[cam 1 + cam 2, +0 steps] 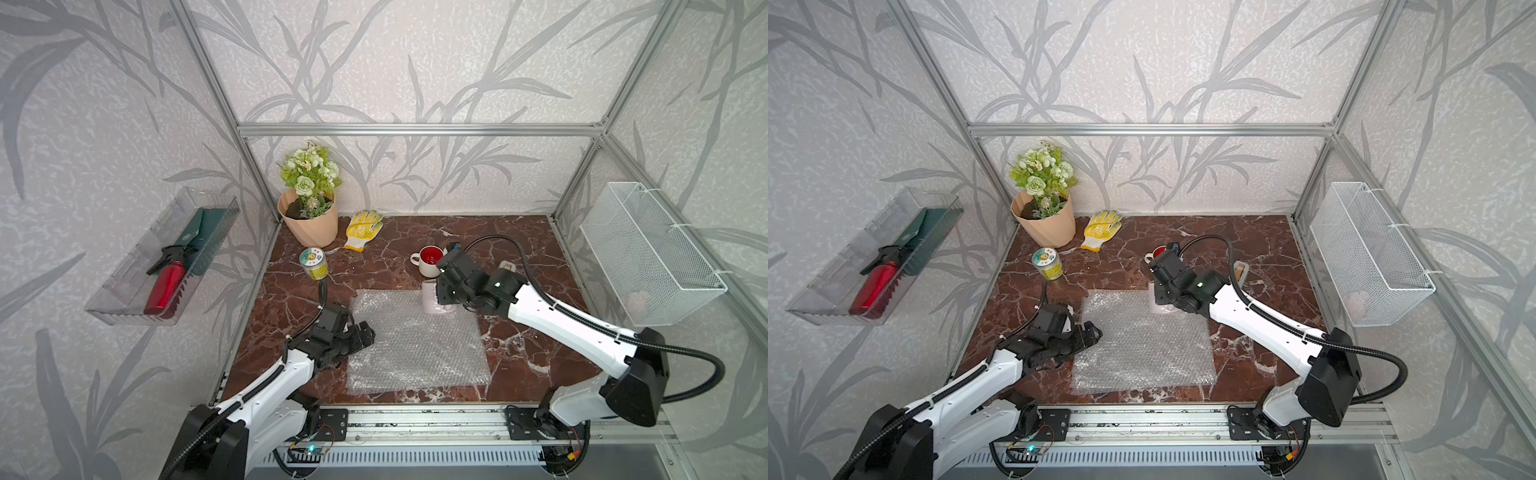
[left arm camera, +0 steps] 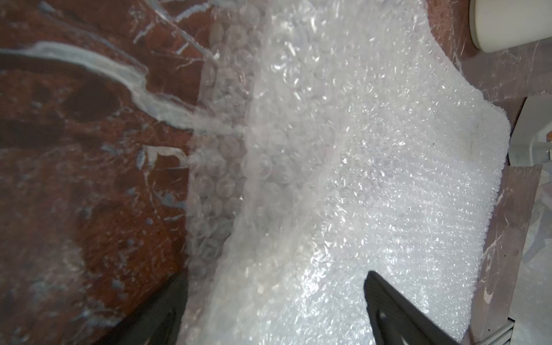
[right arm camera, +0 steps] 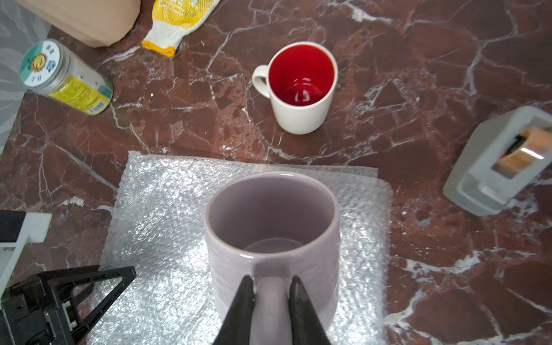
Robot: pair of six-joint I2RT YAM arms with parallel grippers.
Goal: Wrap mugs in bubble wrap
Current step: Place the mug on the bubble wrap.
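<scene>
A square sheet of bubble wrap (image 1: 415, 345) (image 1: 1142, 345) lies flat on the marble table. My right gripper (image 3: 271, 279) is shut on the handle of the lilac-grey mug (image 3: 313, 268), which is held upright over the sheet. The mug is lifted clear of the sheet. The white mug with the red inside (image 3: 298, 113) (image 1: 430, 259) stands on the bare table just behind. My left gripper (image 2: 274, 276) (image 1: 368, 332) is open at the sheet's left edge, and the bubble wrap (image 2: 358, 179) lies between its fingers.
A green-labelled tin can (image 1: 313, 264), a yellow-dotted glove (image 1: 363, 228) and a flower pot (image 1: 309, 220) stand at the back left. A grey tape dispenser (image 3: 501, 161) sits right of the mugs. A wire basket (image 1: 648, 249) hangs on the right wall, a clear tray (image 1: 124, 291) on the left.
</scene>
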